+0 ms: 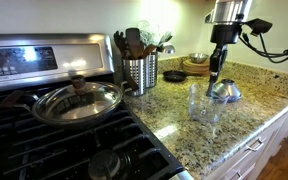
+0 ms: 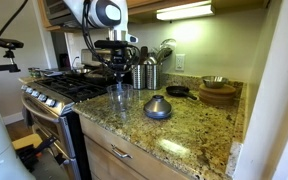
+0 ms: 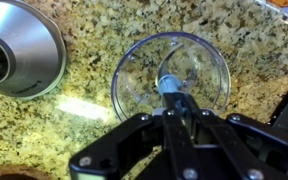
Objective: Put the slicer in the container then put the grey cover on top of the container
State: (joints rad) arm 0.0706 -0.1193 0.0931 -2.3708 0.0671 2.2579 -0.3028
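Kitchen: speckled granite countertop point(image 2: 199, 125) beneath the gripper point(image 2: 119, 72); cream wall point(image 2: 199, 45) behind it; lit strip light point(image 2: 184, 12) above; drawers point(image 2: 124, 155) below; steel stove point(image 2: 59, 90) beside.

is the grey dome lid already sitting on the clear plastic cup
No, the grey dome-shaped metal lid rests on the speckled granite counter beside the open clear plastic cup.
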